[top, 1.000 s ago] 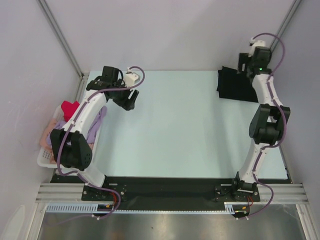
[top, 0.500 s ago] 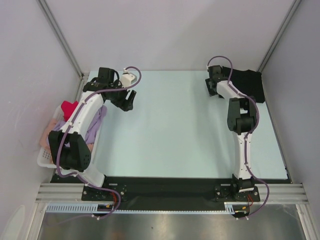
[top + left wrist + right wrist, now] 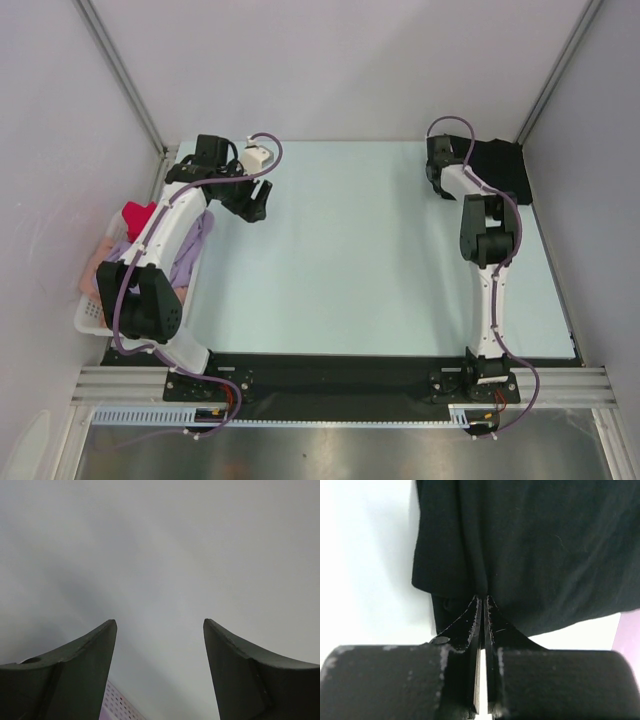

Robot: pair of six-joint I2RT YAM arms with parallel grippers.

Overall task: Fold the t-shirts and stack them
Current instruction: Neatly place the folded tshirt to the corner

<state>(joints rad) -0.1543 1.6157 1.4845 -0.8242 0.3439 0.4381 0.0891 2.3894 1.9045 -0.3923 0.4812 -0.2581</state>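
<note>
The right end effector (image 3: 482, 599) is found closed, its fingers pressed together on a fold of the black t-shirt (image 3: 530, 540), which is seen lying folded flat at the far right corner of the counter (image 3: 350, 260). The left end effector (image 3: 160, 624) is observed open with nothing between its fingers, near the counter's far left edge. The red t-shirt (image 3: 140, 215), lavender t-shirt (image 3: 197, 240) and pale pink t-shirt (image 3: 95, 265) are noted heaped in the white basket (image 3: 88, 318), the lavender one draped over its rim
</note>
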